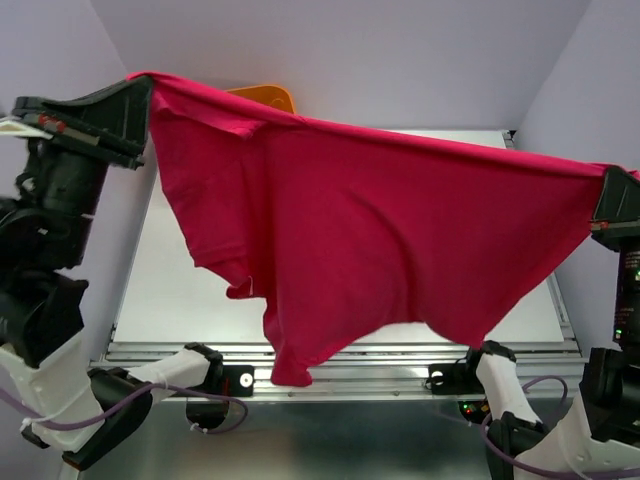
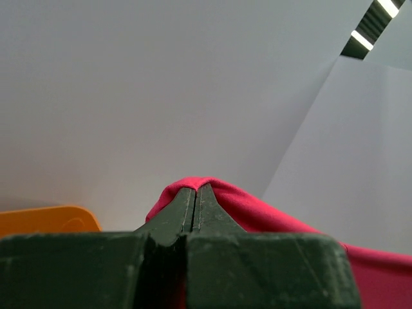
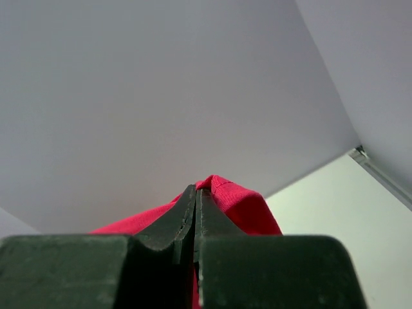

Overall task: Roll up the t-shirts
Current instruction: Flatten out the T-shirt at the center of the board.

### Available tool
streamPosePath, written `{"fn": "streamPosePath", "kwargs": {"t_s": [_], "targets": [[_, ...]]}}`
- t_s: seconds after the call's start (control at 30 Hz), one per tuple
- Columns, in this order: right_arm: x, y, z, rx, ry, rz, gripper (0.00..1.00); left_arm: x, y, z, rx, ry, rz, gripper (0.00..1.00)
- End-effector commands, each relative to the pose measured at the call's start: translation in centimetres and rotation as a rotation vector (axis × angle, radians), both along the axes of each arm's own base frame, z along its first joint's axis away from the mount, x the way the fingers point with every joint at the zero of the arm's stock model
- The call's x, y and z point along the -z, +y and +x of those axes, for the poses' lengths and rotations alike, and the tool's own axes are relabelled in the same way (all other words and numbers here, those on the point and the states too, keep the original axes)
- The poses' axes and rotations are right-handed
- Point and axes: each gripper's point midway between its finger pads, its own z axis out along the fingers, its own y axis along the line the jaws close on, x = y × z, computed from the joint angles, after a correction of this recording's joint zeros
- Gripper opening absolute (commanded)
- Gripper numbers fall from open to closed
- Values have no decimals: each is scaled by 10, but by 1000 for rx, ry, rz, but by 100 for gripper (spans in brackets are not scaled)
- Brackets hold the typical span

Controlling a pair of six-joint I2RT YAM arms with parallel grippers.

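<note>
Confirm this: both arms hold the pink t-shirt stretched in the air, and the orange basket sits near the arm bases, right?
No: the top external view shows the orange basket peeking over the t-shirt from behind it, on the far side, not the near one. The rest holds.

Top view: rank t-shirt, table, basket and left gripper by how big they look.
1. t-shirt, by far the largest.
2. table, partly hidden by the shirt.
3. left gripper; it is nearer the camera, which makes it look bigger.
4. basket; only a corner shows behind the shirt, so its rank is unsure.
</note>
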Motion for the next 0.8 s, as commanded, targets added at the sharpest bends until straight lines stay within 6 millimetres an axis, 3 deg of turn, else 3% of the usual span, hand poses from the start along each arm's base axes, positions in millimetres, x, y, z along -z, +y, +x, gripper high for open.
{"fn": "streamPosePath", "kwargs": {"t_s": [0.0, 0.07, 0.1, 0.13, 0.2, 0.23, 0.27, 0.33, 0.37, 0.4, 0.43, 0.47, 0.5, 0.53, 0.6, 0.63, 0.67, 0.77], "targets": [[44, -25, 12, 110, 154, 28, 1, 47, -32, 85, -41, 146, 99, 0], [76, -31, 28, 113, 245, 47, 1, 65, -47, 105, -12, 186, 126, 0], [88, -33, 33, 116, 277, 53, 1, 87, -58, 128, -9, 245, 153, 0], [114, -39, 47, 120, 349, 70, 1, 97, -65, 138, 4, 267, 172, 0], [143, -43, 61, 116, 424, 86, 1, 120, -75, 160, 7, 323, 196, 0], [173, -47, 75, 109, 495, 101, 1, 145, -86, 181, 16, 375, 222, 0], [188, -49, 82, 106, 533, 109, 1, 157, -92, 192, 19, 399, 230, 0], [218, -54, 97, 103, 601, 131, 1, 199, -106, 222, 25, 484, 264, 0], [245, -56, 110, 92, 651, 157, 1, 214, -111, 232, 28, 513, 274, 0], [258, -57, 117, 85, 675, 169, 1, 226, -117, 242, 32, 526, 281, 0], [265, -60, 130, 79, 667, 178, 1, 259, -126, 263, 33, 591, 306, 0], [279, -61, 139, 74, 686, 198, 1, 276, -133, 274, 41, 620, 318, 0], [307, -63, 147, 71, 736, 235, 1, 306, -143, 296, 41, 671, 338, 0], [312, -66, 159, 70, 722, 244, 1, 320, -148, 307, 43, 694, 347, 0], [346, -76, 179, 95, 773, 289, 1, 349, -159, 328, 44, 742, 368, 0], [370, -79, 183, 111, 821, 307, 1, 371, -167, 349, 43, 772, 382, 0], [392, -87, 194, 138, 876, 321, 1, 386, -171, 356, 46, 806, 397, 0], [419, -101, 209, 191, 935, 334, 1, 407, -188, 384, 62, 819, 419, 0]]}}
